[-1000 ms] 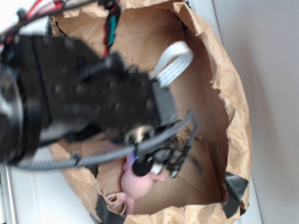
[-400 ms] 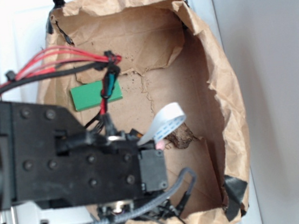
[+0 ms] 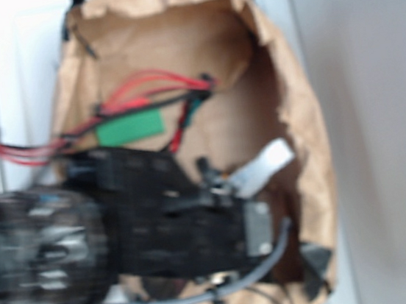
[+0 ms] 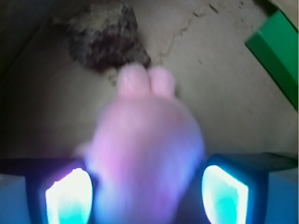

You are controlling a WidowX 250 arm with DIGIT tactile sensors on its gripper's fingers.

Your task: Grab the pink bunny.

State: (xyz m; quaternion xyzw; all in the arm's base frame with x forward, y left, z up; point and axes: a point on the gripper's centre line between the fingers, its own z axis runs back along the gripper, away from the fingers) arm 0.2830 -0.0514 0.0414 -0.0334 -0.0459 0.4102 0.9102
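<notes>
Bunny (image 4: pixel 148 154) sat between my gripper (image 4: pixel 148 196) fingers (image 4: pixel 69 196), lump (image 4: pixel 105 37) just behind it, block (image 4: pixel 276 51) far right, all inside the bag (image 3: pixel 298 110).

We seem to be at a robot test bench: a crumpled brown paper bag (image 3: pixel 301 132) patched with black tape (image 3: pixel 315 264) lies opened on a white tabletop (image 3: pixel 25 62), under a cabled arm (image 3: pixel 122 221).

1. We look for words, numbers and signs in both views, and we find none that we can read.
2. The green block (image 4: pixel 276 51) shows no letters.
3. The brown paper bag (image 3: pixel 297 103) has no print that we can see.
</notes>
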